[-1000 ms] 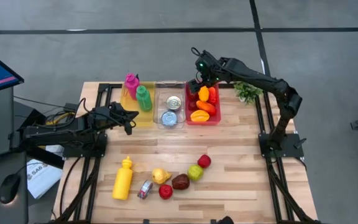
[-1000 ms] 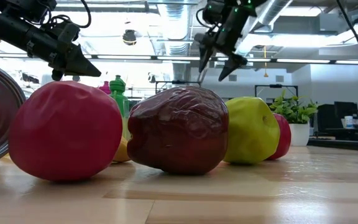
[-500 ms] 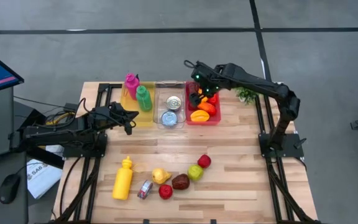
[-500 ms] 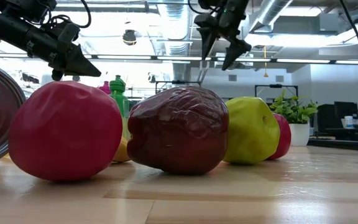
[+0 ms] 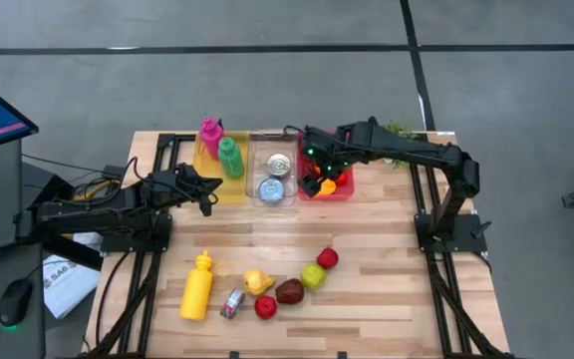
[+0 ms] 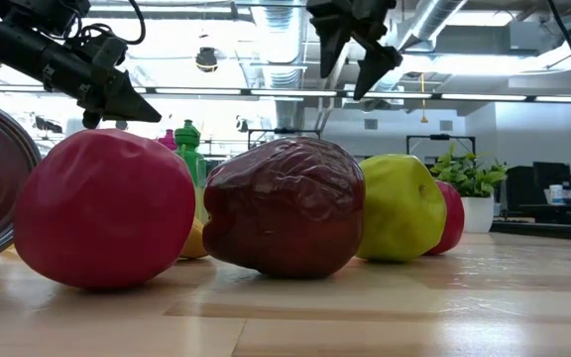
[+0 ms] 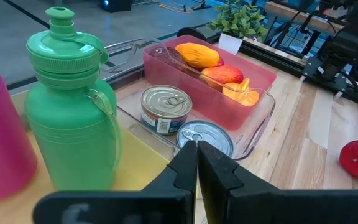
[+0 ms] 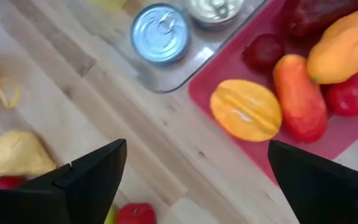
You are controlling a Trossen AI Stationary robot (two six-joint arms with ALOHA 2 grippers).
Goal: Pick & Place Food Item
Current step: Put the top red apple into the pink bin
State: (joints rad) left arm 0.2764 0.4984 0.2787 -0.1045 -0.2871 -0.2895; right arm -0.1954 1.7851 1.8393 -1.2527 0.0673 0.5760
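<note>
Loose food lies in a row near the table's near edge: a yellow pear, a dark red apple, a green apple and red pieces. My right gripper hangs open and empty above the near-left corner of the red bin, which holds orange, yellow and red fruit. My left gripper is shut on nothing, in the air beside the yellow bin.
A pink bottle and a green bottle stand in the yellow bin. Two cans sit in the clear bin between the yellow and red bins. A yellow bottle and a small can lie near the front.
My right gripper has travelled from over the red bin's far end toward the table's near edge, along the bin's left side. It has turned a little and has stayed open and empty. The left arm has kept still.
</note>
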